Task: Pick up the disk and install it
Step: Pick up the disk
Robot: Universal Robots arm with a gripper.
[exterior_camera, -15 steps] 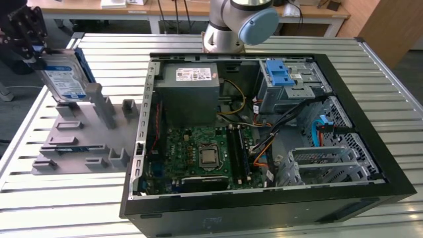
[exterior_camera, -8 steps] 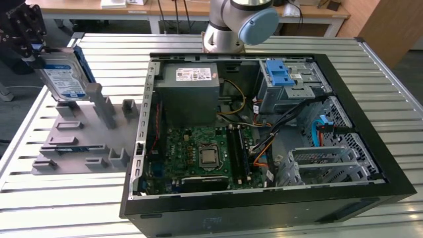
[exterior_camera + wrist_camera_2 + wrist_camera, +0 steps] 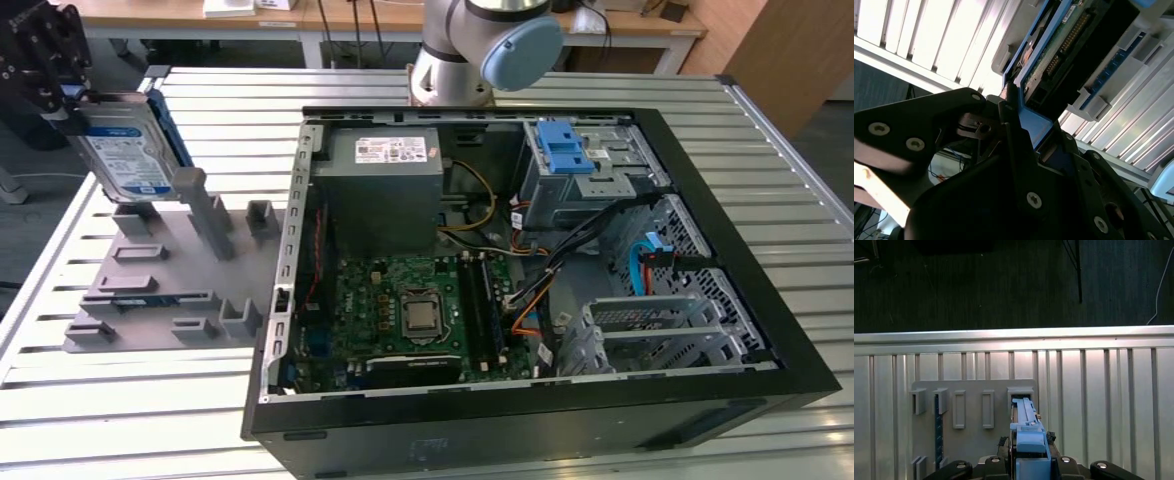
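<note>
The disk (image 3: pixel 124 150) is a silver drive with a white-and-blue label and blue side rails. It stands on edge at the exterior view's far left, over the back of the grey fixture plate (image 3: pixel 160 290). My black gripper (image 3: pixel 64 98) is shut on its upper end. In the first wrist view the disk's blue rail (image 3: pixel 1026 427) runs out from the gripper (image 3: pixel 1029 462) toward a slot holder (image 3: pixel 1020 391) on the plate. The second wrist view shows the disk's circuit-board underside (image 3: pixel 1064 45) and its blue rail (image 3: pixel 1030 120) between my black fingers (image 3: pixel 1013 130).
The open computer case (image 3: pixel 747 290) lies on the slatted metal table (image 3: pixel 227 95), at the exterior view's right. Inside are a grey power supply (image 3: pixel 387 165), a motherboard (image 3: pixel 414 310) and a drive cage with a blue latch (image 3: pixel 566 150). The arm's base (image 3: pixel 474 50) stands behind the case.
</note>
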